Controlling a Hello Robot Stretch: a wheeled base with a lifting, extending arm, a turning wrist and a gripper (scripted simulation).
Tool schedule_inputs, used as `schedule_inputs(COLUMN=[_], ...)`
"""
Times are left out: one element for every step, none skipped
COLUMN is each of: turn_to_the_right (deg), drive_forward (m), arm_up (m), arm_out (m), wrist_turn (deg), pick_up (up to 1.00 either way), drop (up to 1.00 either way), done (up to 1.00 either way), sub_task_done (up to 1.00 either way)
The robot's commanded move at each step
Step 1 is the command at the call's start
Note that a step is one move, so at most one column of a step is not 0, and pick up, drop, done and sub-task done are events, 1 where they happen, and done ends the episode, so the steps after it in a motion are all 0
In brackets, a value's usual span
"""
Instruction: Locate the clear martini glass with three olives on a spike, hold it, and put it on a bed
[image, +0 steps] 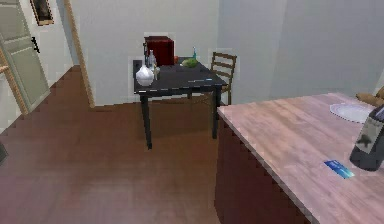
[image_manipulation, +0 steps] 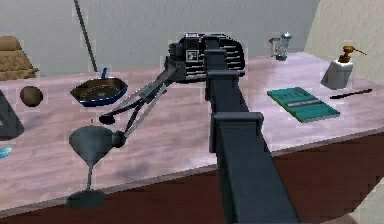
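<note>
Unclear whether gripper (image_manipulation: 115, 128) holds the martini glass (image_manipulation: 92, 150).

Pale walls (image: 290, 40), a red-brown floor (image: 90, 160), a dark table (image: 178, 82) and a long wooden counter (image: 300, 140)
In the forward view the floor runs back to light grey walls under even, soft light. The table, small and on thin legs, stands near the far wall, with a wooden chair (image: 224, 68) just beside it on the view's right and a dark red box on its top at the back. A pale panelled door (image: 20, 55) sits at the view's left, near a wooden door frame (image: 78, 60). The counter has a pinkish wood top and a dark red-brown side. In the arm side view its top meets a grey back wall (image_manipulation: 130, 30)
</note>
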Motion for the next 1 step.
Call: schedule_inputs(turn_to_the_right=[0.0], drive_forward=[0.00], arm_up=[0.00], arm_out=[0.00], wrist_turn=[-3.0], pick_up=[0.00], drop=[0.00], done=[0.00], sub_task_done=[0.00])
